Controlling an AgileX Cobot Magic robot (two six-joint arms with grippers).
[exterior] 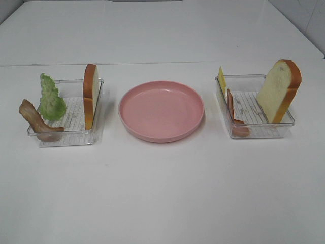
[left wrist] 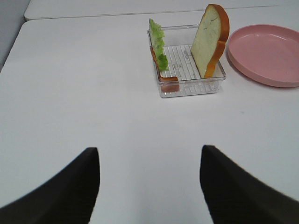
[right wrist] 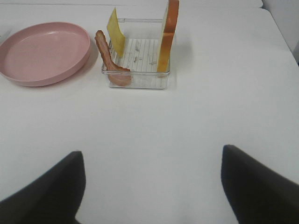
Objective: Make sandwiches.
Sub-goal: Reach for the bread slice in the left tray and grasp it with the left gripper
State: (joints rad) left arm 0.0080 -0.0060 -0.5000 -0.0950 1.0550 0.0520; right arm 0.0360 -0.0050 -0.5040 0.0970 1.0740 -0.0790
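L fingers (left wrist: 70, 191) & R fingers (right wrist: 56, 196): matte black, broad, tapered tips.

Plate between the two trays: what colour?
Plain pink, no pattern. The plate shows best in the exterior high view.

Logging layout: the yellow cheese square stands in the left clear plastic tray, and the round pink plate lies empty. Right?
No: the yellow cheese square stands in the right clear plastic tray, as the exterior high view shows; the round pink plate lies empty.
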